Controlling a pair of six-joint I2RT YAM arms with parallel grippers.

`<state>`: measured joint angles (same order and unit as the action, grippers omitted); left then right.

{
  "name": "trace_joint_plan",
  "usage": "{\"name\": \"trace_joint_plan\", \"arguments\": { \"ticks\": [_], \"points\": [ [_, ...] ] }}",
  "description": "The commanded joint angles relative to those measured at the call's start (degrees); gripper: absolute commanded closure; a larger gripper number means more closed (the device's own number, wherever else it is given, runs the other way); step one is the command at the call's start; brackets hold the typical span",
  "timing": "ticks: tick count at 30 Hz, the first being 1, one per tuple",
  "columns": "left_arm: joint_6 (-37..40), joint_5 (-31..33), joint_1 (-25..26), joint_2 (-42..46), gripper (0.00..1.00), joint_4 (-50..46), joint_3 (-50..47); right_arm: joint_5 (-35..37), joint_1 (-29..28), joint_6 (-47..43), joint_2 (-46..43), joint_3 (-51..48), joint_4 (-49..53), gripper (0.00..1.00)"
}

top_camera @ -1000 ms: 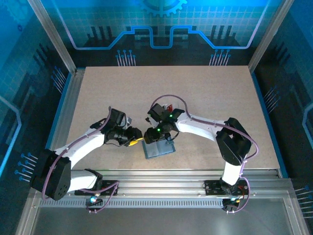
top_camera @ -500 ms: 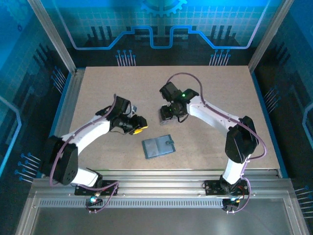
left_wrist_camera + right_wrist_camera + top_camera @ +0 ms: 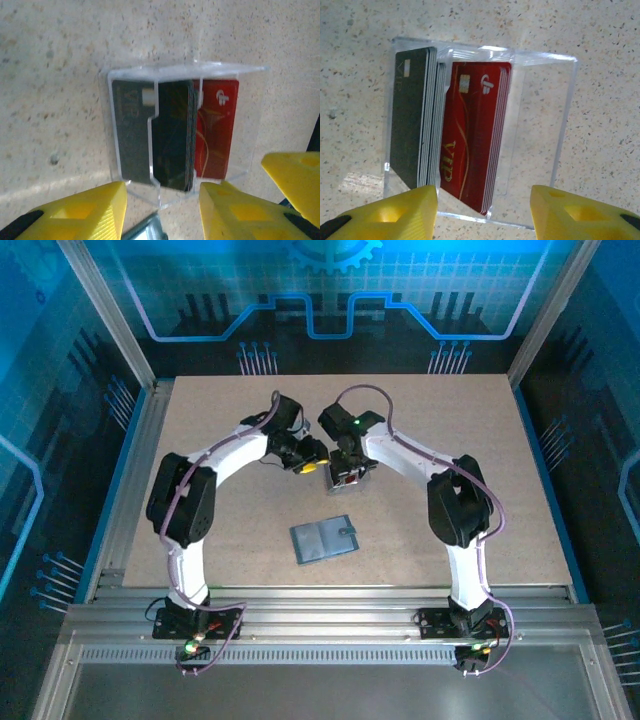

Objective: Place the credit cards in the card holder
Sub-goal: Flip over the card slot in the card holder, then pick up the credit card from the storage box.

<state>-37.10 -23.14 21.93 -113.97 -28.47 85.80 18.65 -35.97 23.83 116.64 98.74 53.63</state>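
Inside the clear box [image 3: 540,125] stand dark and red credit cards [image 3: 470,145].

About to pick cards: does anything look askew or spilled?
Nothing spilled. The credit cards stand on edge in a clear box, the red ones tilted. The card holder lies apart on the table, slightly skewed.

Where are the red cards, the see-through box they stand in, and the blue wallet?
red cards [image 3: 472,135], right wrist view, printed face of a red card.
clear box [image 3: 537,130], right wrist view, its bare right half.
blue wallet [image 3: 322,540], top view, middle of its flat cover.
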Motion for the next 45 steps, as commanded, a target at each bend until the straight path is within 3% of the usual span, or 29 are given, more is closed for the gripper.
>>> {"name": "trace_joint_plan", "arguments": {
  "ticks": [1, 16, 26, 45],
  "points": [
    [0.4, -0.2, 0.4, -3.9, 0.57, -3.3, 3.8, -0.2, 1.2, -1.0, 1.8, 2.4, 1.2, 0.47],
    [1.7, -0.3, 1.5, -10.9, 0.61, -6.0, 8.2, -2.6, 2.3, -0.4, 5.6, 4.9, -1.4, 0.49],
    [1.4, 0.6, 1.6, -10.9, 0.62, -4.8, 5.0, -1.2, 2.5, -0.2, 8.8, 7.1, -1.9, 0.50],
    [1.5, 0.8, 1.6, -11.4, 0.64, -4.1, 3.2, 1.2, 2.7, -1.1, 10.4, 9.1, -0.9, 0.62]
  ]
}}
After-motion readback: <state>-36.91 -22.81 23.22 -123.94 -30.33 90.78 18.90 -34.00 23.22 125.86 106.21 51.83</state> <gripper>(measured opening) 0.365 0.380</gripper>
